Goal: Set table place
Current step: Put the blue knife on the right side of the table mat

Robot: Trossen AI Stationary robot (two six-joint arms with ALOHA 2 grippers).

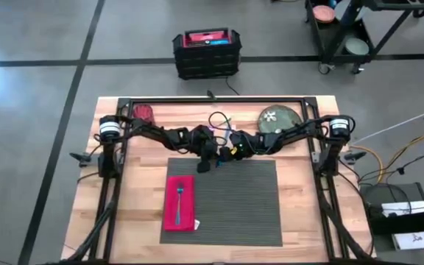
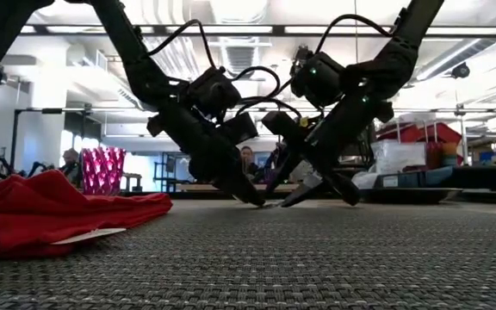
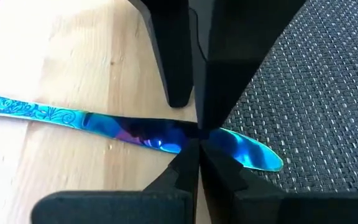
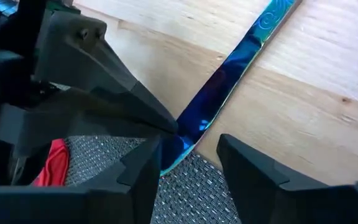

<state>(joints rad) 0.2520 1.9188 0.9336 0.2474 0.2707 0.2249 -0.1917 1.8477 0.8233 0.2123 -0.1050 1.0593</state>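
Left gripper is pinched onto the blue knife at the placemat's far edge; right gripper stands spread beside it. Napkin with fork is placed at the placemat's left side; green plate and red glass wait along the tabletop's far edge.

Dark grey ribbed placemat, red napkin, iridescent blue knife with scrollwork, green flower-patterned plate.

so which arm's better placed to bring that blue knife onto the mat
Left, probably. The left gripper is already shut on the knife at the placemat's edge, blade tip over the mat. The right gripper is open beside it, holding nothing.
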